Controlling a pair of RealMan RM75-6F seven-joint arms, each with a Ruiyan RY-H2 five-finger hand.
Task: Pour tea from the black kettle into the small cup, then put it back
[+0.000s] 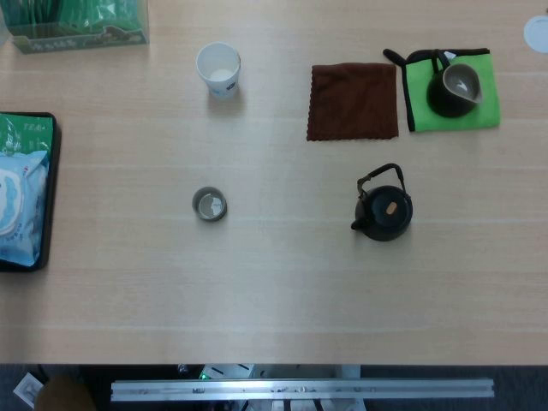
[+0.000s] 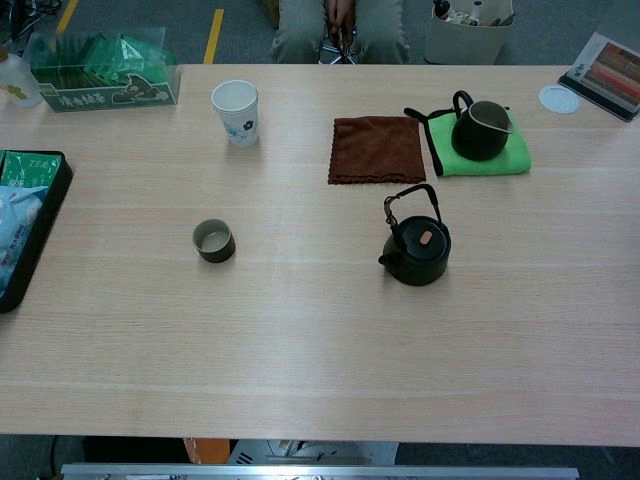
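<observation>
The black kettle [image 1: 383, 211] is sitting upright right of centre on the worktop [image 1: 274, 291], well apart from the small cup [image 1: 210, 205] standing to its left, with bare wood stretching between them and toward the near edge. Neither hand is showing in either view.

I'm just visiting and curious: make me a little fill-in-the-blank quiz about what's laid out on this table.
1. The black kettle stands on the bare table with its lid ____.
2. The dark pitcher sits on a ____ cloth.
3. Between the paper cup and that cloth lies a ____ cloth.
4. The small cup stands to the ____ of the kettle in both views.

Missing words: on; green; brown; left
</observation>
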